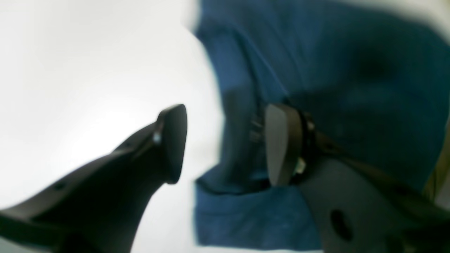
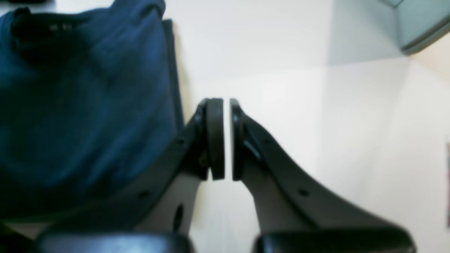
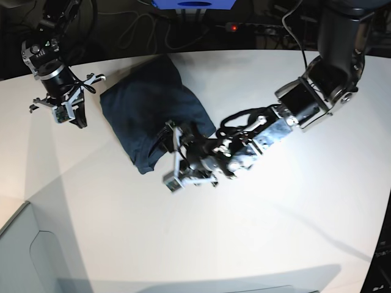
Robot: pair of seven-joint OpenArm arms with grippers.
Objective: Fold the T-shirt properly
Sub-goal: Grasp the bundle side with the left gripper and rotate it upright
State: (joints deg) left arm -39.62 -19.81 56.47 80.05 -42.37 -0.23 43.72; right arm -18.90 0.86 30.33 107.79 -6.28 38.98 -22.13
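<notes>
A big white table filled most of the base view, and behind it the room was dark, with cables and a small red light along the back edge. A pale grey bin-like shape sat at the near left corner of the table, and I could not tell what was in it. The T-shirt lay on the table toward the back left, folded into a thick, dark blue bundle with some wrinkles. In the right wrist view its dark collar showed near the top left corner. The left gripper was at the near edge of the shirt, well above the table. Its two black fingers were partly open. One finger was over the bare white table. The other finger was over the blue cloth, with a fold of the shirt showing in the gap between them. The picture was blurry, so I could not tell if that finger really touched the cloth, but nothing was pinched. The right gripper was off to the left side of the shirt, apart from it in the base view. Its two pads were pressed almost together with only a thin slit of white between them, and it held nothing. In its own view the blue shirt lay just beside it.
</notes>
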